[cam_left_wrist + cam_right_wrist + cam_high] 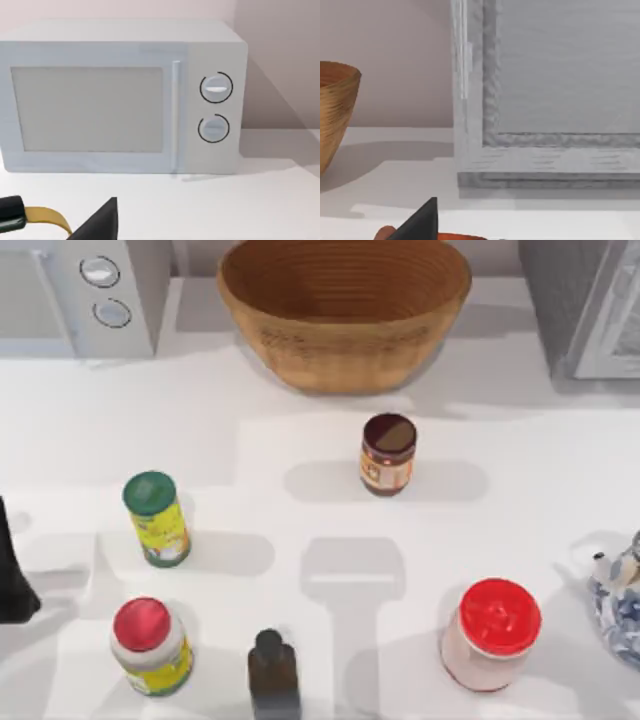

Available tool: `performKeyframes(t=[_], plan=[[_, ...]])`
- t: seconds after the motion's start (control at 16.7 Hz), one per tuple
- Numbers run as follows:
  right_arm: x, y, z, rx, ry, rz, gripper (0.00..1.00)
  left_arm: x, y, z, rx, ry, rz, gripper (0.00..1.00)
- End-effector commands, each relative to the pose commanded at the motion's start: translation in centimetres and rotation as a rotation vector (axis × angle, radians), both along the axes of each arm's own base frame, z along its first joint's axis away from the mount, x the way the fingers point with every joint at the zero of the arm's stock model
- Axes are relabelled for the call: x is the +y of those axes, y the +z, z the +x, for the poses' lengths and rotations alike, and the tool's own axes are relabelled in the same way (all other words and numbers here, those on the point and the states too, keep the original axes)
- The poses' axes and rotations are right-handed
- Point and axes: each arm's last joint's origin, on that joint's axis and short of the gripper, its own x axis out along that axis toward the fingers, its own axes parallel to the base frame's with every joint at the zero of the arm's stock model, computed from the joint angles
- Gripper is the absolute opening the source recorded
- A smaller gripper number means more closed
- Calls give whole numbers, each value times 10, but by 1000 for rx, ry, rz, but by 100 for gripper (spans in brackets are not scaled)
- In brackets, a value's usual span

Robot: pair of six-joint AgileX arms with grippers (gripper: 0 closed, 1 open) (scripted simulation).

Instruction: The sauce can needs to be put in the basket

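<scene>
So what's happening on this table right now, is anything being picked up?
Nothing is being held yet. The sauce can stands upright on the white table, just in front of the basket, which sits at the back. It is meant to go into that basket, but no gripper is near it. The left arm sits at the table's left edge, its wrist camera facing a microwave. Other jars, a green-lidded bottle and a red-lidded jar, stand untouched.
</scene>
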Motion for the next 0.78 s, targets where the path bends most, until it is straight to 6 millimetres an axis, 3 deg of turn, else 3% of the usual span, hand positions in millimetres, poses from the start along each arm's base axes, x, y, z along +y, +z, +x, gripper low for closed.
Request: performKeyframes(t=[0.24, 0.48, 0.78], plan=[[0, 0, 0, 0, 0, 0, 100, -1, 4, 1, 7, -15, 5, 100], [0, 0, 0, 0, 0, 0, 100, -5, 27, 10, 56, -117, 38, 100], [0, 0, 0, 0, 0, 0, 100, -21, 62, 56, 167, -390, 101, 100]])
